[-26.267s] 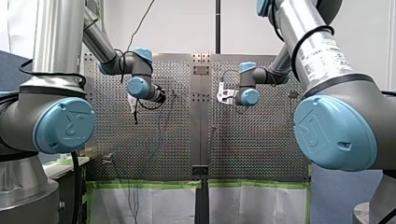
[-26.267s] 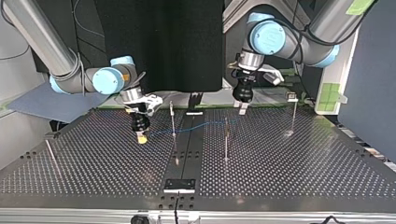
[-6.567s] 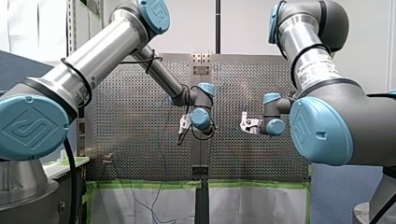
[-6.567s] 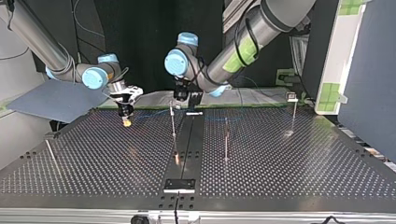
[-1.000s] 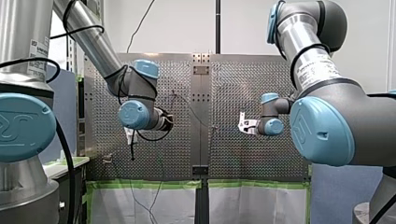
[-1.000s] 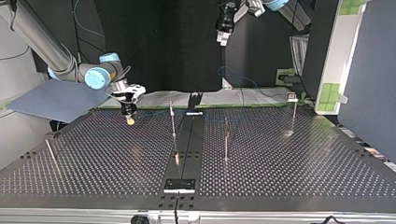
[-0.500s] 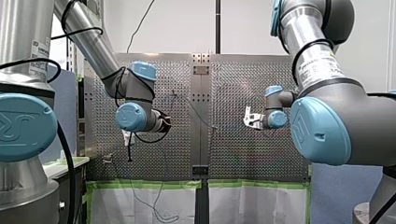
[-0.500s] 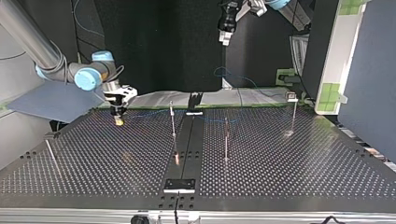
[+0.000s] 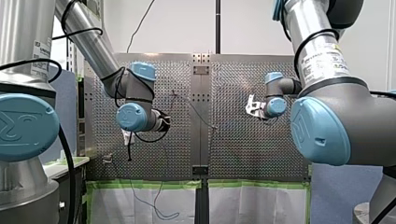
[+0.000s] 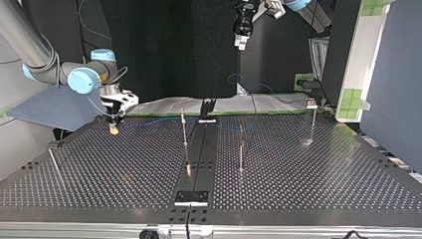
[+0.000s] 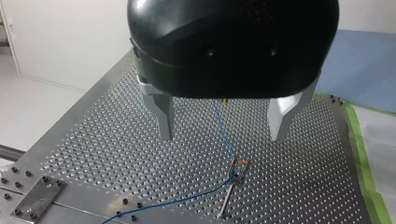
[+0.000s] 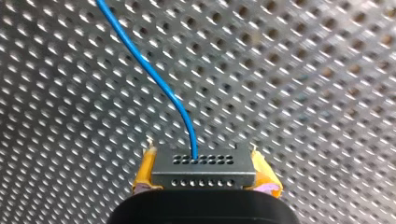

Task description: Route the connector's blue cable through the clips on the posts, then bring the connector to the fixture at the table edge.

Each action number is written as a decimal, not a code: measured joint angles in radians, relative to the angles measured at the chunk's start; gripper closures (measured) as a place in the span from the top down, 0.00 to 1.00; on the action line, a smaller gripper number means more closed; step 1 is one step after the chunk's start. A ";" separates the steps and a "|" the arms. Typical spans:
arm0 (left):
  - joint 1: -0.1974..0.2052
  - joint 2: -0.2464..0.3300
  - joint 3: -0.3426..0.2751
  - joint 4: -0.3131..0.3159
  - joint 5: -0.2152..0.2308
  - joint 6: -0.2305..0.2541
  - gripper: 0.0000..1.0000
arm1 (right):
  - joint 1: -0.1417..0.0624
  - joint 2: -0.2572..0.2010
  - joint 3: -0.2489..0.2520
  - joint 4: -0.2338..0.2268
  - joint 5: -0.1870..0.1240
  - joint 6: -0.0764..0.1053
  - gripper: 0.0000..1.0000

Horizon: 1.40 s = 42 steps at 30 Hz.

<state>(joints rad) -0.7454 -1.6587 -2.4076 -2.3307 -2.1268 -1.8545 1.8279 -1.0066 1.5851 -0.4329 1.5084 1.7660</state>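
My yellow-padded right hand (image 12: 205,175) pinches the boxy grey, hole-rowed connector (image 12: 203,164). Only the left wrist view shows my left hand (image 11: 222,135), its metal fingers (image 11: 164,114) spread.

A perforated worktop (image 10: 323,189) fills the top view's lower half; a blue-grey sheet (image 10: 54,107) lies at middle left, green tape patches (image 10: 354,99) at right.

Behind my shoulders, the front camera faces the perforated metal table (image 9: 243,140); the top camera, opposite, shares it; wrist cameras look close.
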 joint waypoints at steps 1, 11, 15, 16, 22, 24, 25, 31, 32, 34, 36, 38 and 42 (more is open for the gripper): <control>0.000 0.000 0.000 0.000 0.000 0.000 1.00 | -0.001 -0.010 0.000 0.010 0.010 0.000 0.18; 0.001 0.000 0.000 -0.002 0.000 0.001 1.00 | -0.007 -0.091 -0.001 0.083 0.091 -0.001 0.18; 0.001 0.000 0.000 -0.003 0.001 0.004 1.00 | -0.009 -0.121 -0.001 0.098 0.121 -0.002 0.18; 0.001 0.000 0.000 -0.003 0.001 0.004 1.00 | -0.009 -0.130 -0.001 0.103 0.130 -0.003 0.18; 0.001 0.000 0.000 -0.003 0.001 0.007 1.00 | -0.018 -0.174 -0.001 0.130 0.174 -0.006 0.18; 0.001 0.000 0.000 -0.003 0.001 0.008 1.00 | -0.022 -0.190 -0.001 0.139 0.190 -0.008 0.18; 0.001 0.000 0.000 -0.004 0.001 0.009 1.00 | -0.025 -0.200 -0.001 0.147 0.200 -0.009 0.18; 0.001 0.000 0.000 -0.004 0.001 0.014 1.00 | -0.046 -0.249 -0.001 0.181 0.248 -0.013 0.18; 0.001 0.000 0.000 -0.004 0.001 0.015 1.00 | -0.050 -0.256 -0.001 0.185 0.256 -0.014 0.18; 0.001 0.000 0.000 -0.004 0.000 0.016 1.00 | -0.058 -0.273 -0.001 0.195 0.271 -0.014 0.18; 0.001 0.000 0.000 -0.004 0.000 0.018 1.00 | -0.065 -0.288 -0.001 0.203 0.278 -0.014 0.18; 0.001 0.000 0.000 -0.005 0.000 0.019 1.00 | -0.072 -0.305 -0.001 0.211 0.282 -0.014 0.18; 0.001 0.000 0.000 -0.005 0.000 0.020 1.00 | -0.084 -0.335 0.000 0.218 0.285 -0.016 0.18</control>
<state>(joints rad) -0.7444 -1.6587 -2.4078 -2.3355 -2.1266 -1.8348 1.7438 -1.3413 1.5847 -0.2154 1.7936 1.7500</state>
